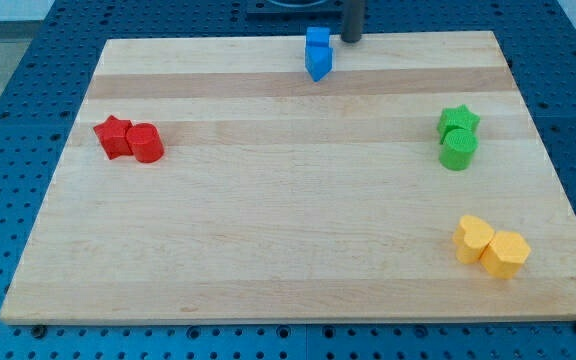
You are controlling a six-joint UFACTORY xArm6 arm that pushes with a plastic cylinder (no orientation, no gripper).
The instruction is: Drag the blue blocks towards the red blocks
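Observation:
Two blue blocks stand touching at the view's top centre: a blue cube (316, 39) behind and a blue pointed block (318, 63) in front. A red star (113, 136) and a red cylinder (147, 143) touch each other at the view's left. My tip (351, 39) is at the board's top edge, just right of the blue cube, a small gap apart from it.
A green star (459, 121) and a green cylinder (458, 150) touch at the view's right. A yellow heart-like block (473, 239) and a yellow hexagon (505, 253) touch at the bottom right. The wooden board (288, 230) lies on a blue perforated table.

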